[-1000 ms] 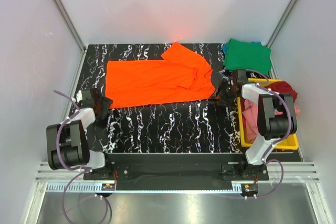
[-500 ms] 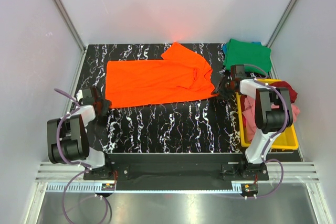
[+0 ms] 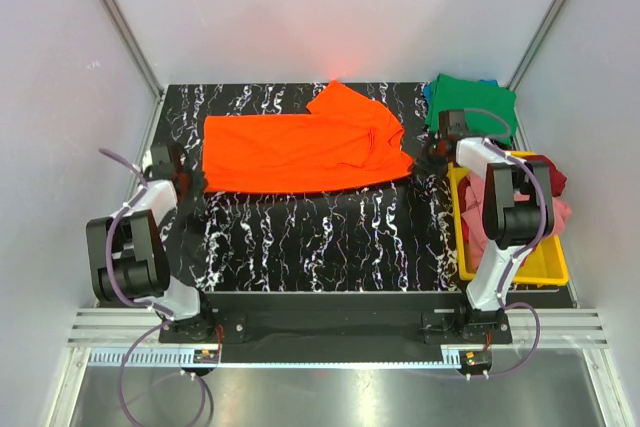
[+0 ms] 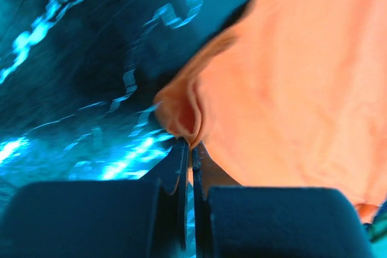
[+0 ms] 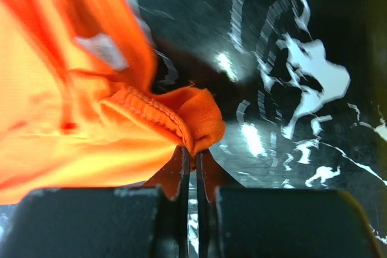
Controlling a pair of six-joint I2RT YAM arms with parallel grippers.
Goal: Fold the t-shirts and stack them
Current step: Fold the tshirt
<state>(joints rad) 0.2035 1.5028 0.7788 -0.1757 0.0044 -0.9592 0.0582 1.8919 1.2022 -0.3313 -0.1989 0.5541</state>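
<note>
The orange t-shirt (image 3: 300,152) lies spread flat across the far half of the black marbled table (image 3: 320,237). My left gripper (image 3: 196,184) is at the shirt's near left corner and my right gripper (image 3: 418,164) at its near right corner. The left wrist view shows the left gripper (image 4: 191,148) shut on a pinched fold of orange cloth (image 4: 290,89). In the right wrist view my right gripper (image 5: 193,152) is shut on the stitched orange hem (image 5: 181,119). A folded green t-shirt (image 3: 470,105) sits at the far right.
A yellow tray (image 3: 462,237) stands along the table's right side behind the right arm, holding a dark red shirt (image 3: 545,172) and a pink shirt (image 3: 480,227). A sliver of blue cloth (image 3: 487,81) peeks from under the green shirt. White walls close in on three sides.
Both grippers have closed from open onto the orange shirt's near corners. Both wrists have shifted a little toward the far side, and the near edge has drawn back with them.
</note>
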